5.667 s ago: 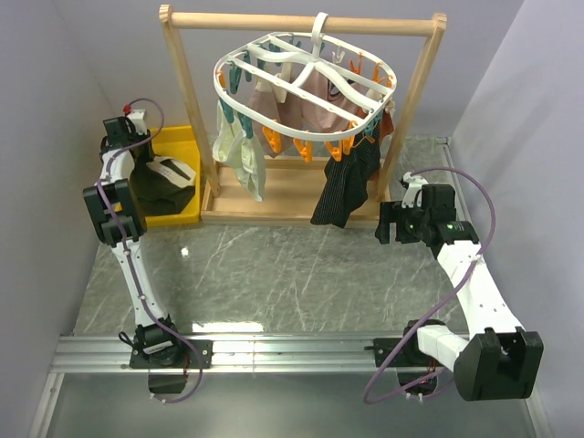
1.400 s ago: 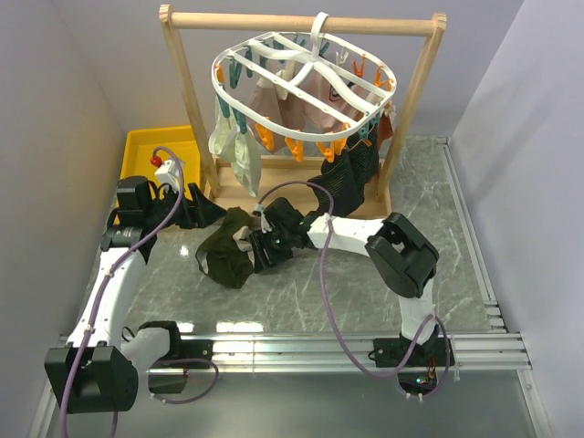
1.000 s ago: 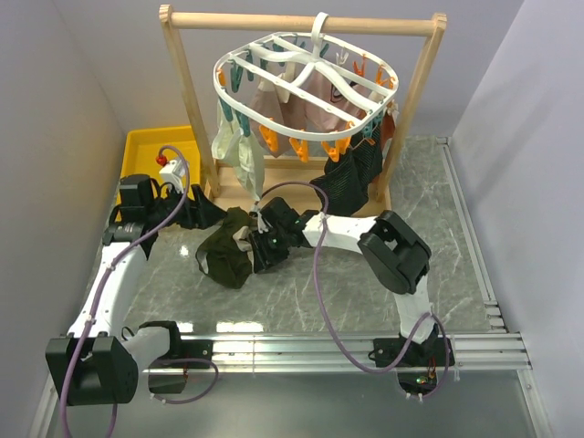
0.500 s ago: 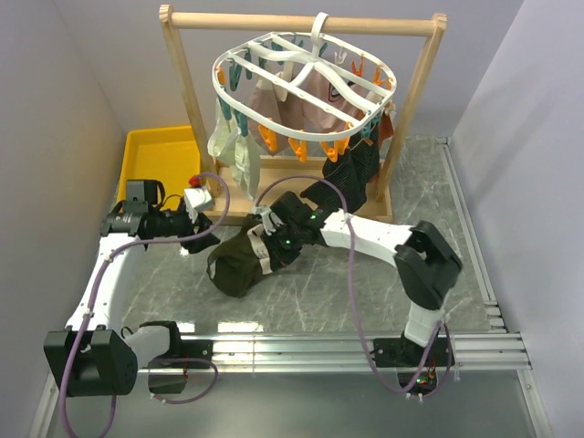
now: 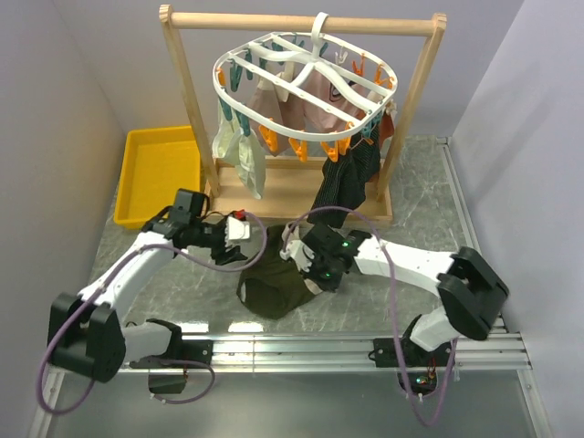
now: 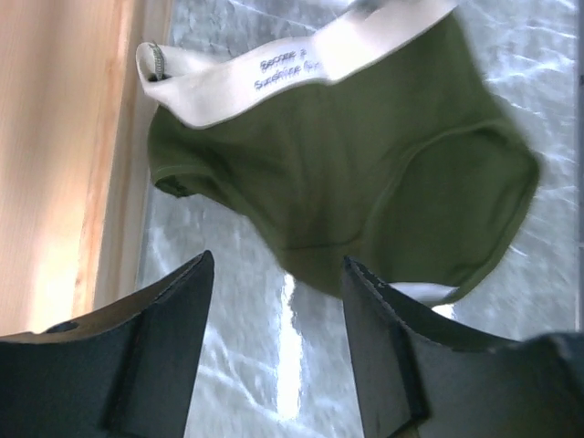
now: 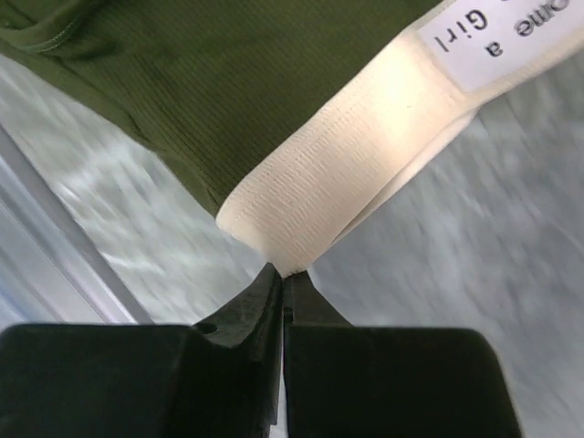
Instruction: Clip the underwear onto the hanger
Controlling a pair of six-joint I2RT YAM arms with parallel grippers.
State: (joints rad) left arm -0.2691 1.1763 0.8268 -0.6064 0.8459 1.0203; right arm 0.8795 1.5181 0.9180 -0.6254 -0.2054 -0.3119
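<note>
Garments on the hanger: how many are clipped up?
3 distinguishable on the hanger: a pale garment at left, pinkish-beige fabric mid-ring, a black ribbed garment at right. Others may be hidden.

Bright even light; glare on marble table (image 5: pixel 219 326); right wrist background blurred.

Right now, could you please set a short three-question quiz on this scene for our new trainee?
1. True or false: the right claw is shut on the pale beige waistband of the dark olive-green fabric underwear.
2. The left claw is: A open, holding nothing; B shut on the underwear; C shut on a clip.
3. What does the white plastic oval hanger hang from?
Key: 1 true; 2 A; 3 the wooden rail.
</note>
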